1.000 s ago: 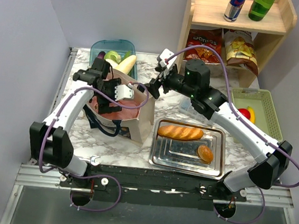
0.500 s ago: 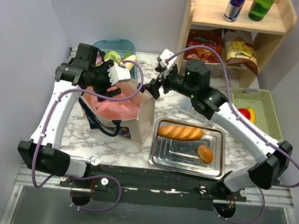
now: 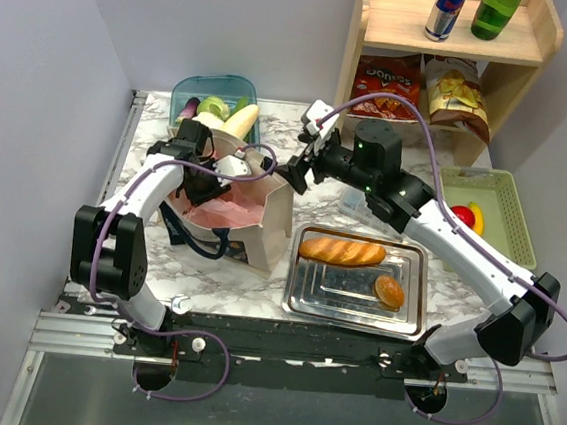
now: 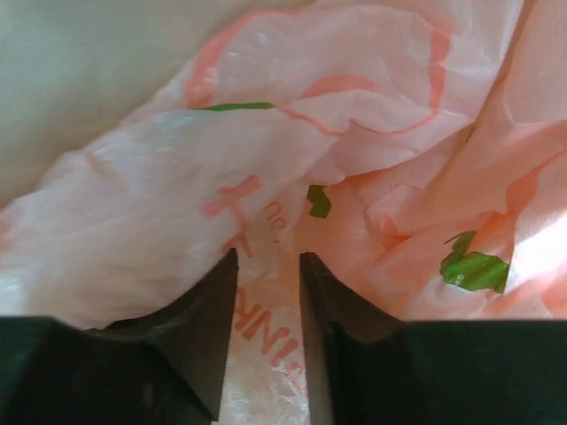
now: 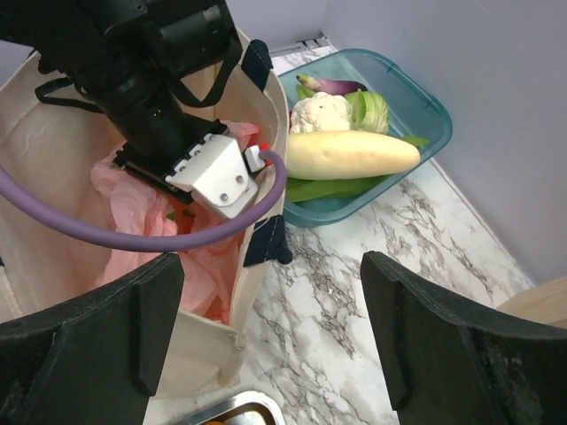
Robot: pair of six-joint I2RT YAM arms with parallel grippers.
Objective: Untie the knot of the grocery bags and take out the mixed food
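Observation:
The beige canvas tote (image 3: 274,224) stands open at centre left with the crinkly pink plastic bag (image 3: 236,208) inside it. My left gripper (image 3: 212,173) reaches down into the tote. In the left wrist view its jaws (image 4: 268,255) have narrowed above a fold of the pink bag (image 4: 177,204), with printed plastic below them and nothing pinched between them. The knot is not visible. My right gripper (image 5: 272,266) hovers open above the tote's right rim (image 5: 266,115) and the marble, holding nothing. Cauliflower (image 5: 323,111), an eggplant (image 5: 330,85) and a pale long vegetable (image 5: 354,155) lie in a teal tub (image 5: 425,115).
A steel tray (image 3: 305,300) at front right holds a baguette (image 3: 341,250) and a bun (image 3: 389,290). A green basket (image 3: 507,239) at the right holds a red apple (image 3: 463,216) and a banana (image 3: 478,213). The wooden shelf (image 3: 402,28) behind carries chip bags (image 3: 386,87), a can and a green bottle (image 3: 496,12).
My left arm swung up and back, then came down into the tote, and its jaws went from wide open to narrowed above the pink bag. The right arm barely shifted.

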